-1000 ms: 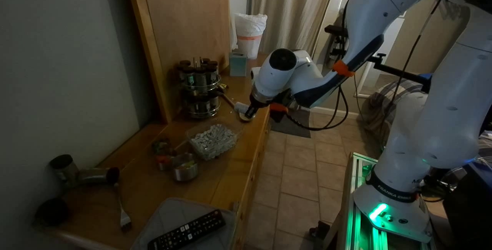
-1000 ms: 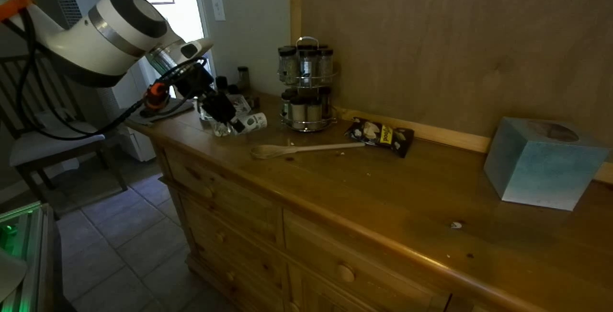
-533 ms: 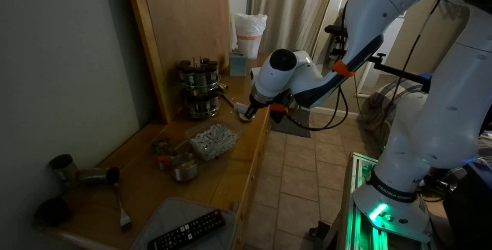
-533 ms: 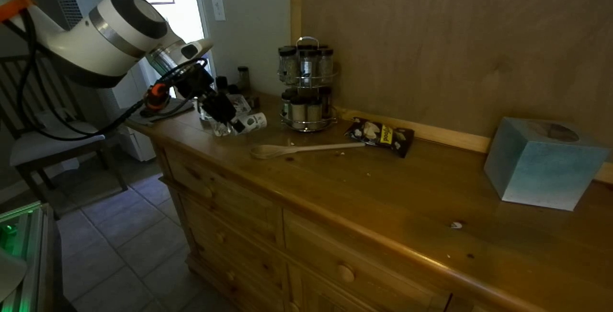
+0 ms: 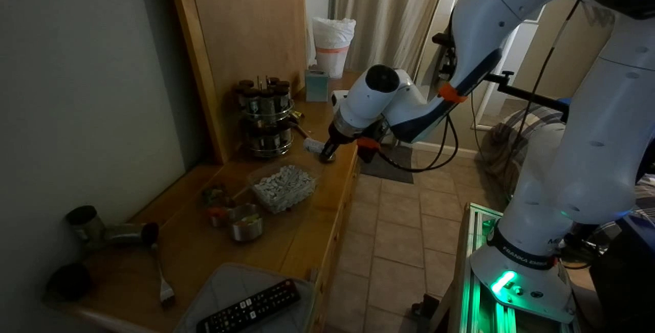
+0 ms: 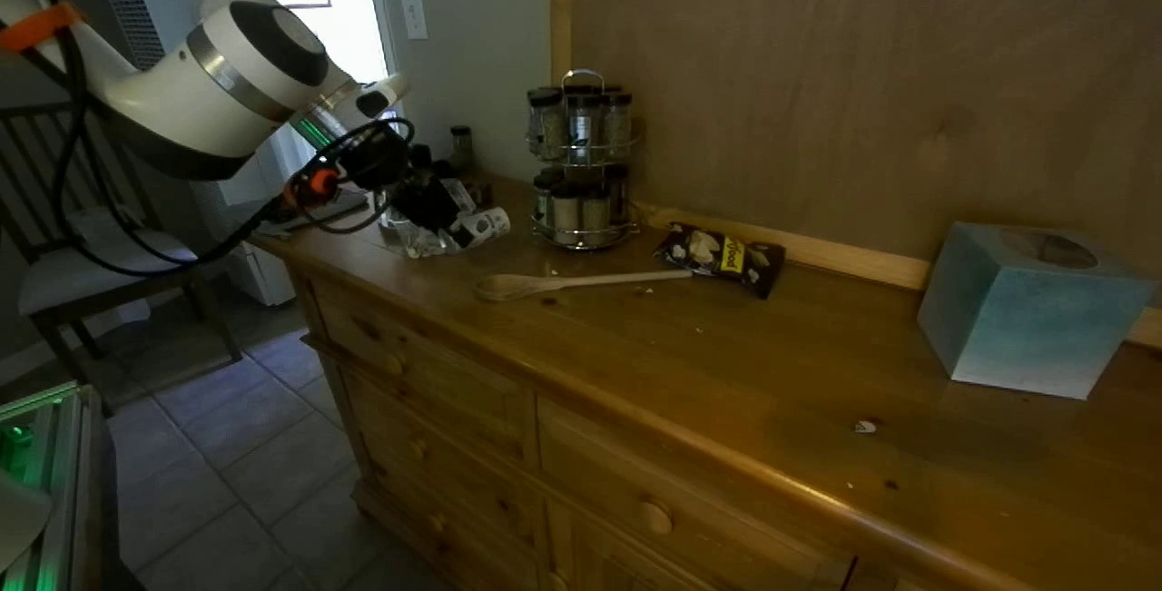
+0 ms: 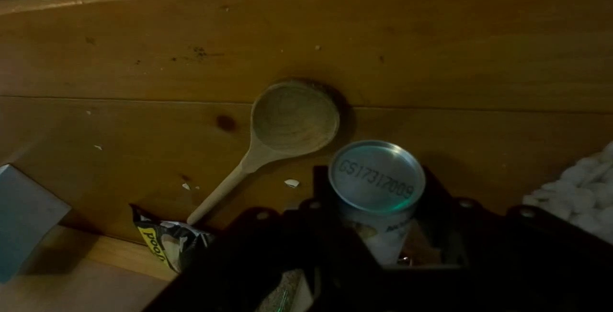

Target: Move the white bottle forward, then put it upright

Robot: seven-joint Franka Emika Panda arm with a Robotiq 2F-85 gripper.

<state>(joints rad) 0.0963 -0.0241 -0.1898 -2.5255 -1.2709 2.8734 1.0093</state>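
The white bottle is a small white cylinder with printing and a silver metal end. In the wrist view the bottle (image 7: 377,178) has its metal end facing the camera, between the two dark fingers. My gripper (image 7: 376,182) is shut on it near that end. In an exterior view the bottle (image 5: 312,145) lies nearly sideways and sticks out from the gripper (image 5: 327,150) toward the wall side. In an exterior view the bottle (image 6: 488,224) is tilted, its free end a little higher than the gripper (image 6: 459,235). I cannot tell whether it touches the wooden dresser top (image 6: 690,364).
A wooden spoon (image 7: 295,118) lies close to the gripper, by a black snack bag (image 6: 726,257). A two-tier spice rack (image 6: 583,164) stands behind. A clear tub of white pieces (image 5: 285,187) and a metal cup (image 5: 246,223) are nearby. A tissue box (image 6: 1026,310) stands farther along.
In the last half second the arm has shifted slightly, and the gripper has carried the bottle a short way toward the wall side. Before that almost nothing moved. The gripper stays shut on the bottle.
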